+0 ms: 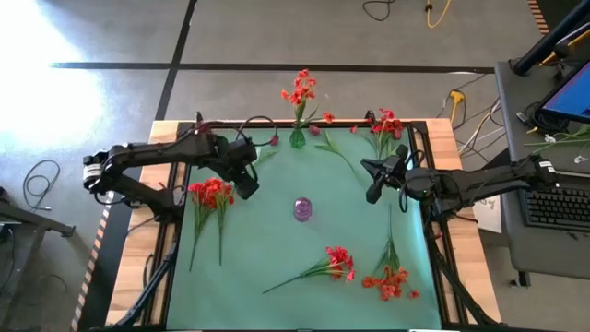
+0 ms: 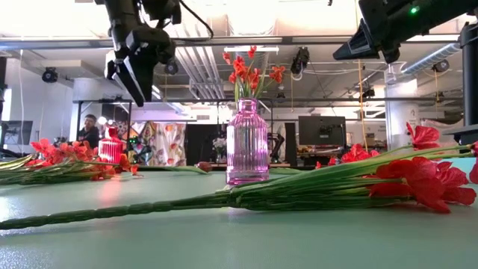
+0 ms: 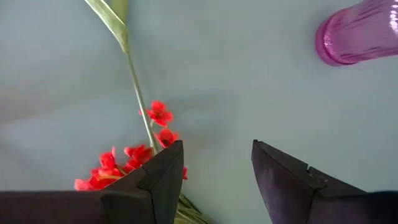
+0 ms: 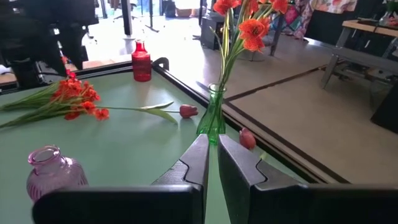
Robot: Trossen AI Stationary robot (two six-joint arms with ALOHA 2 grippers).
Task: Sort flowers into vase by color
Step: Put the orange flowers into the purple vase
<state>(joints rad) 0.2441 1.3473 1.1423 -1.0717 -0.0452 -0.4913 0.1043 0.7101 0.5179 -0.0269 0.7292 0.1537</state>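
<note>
Flowers lie scattered over your green table (image 1: 277, 240): one red bunch (image 1: 212, 194) sits just beside and below your left gripper (image 1: 247, 187), on its outer side. In the left wrist view those red blooms (image 3: 134, 158) show against the gripper's left finger (image 3: 163, 180), with bare mat in the gap between the fingers. You have that gripper open and holding nothing, raised above the table in the low view (image 2: 138, 78). The pink vase (image 1: 303, 209) stands empty near the middle, between your two grippers. Your right gripper (image 1: 373, 194) hangs closed and empty, well apart from the two red sprays (image 1: 336, 261) lying nearer the front edge. At the far edge you can see the green vase (image 1: 298, 138) already holding orange-red flowers (image 1: 300, 89), with more flowers (image 1: 385, 124) to its right.
</note>
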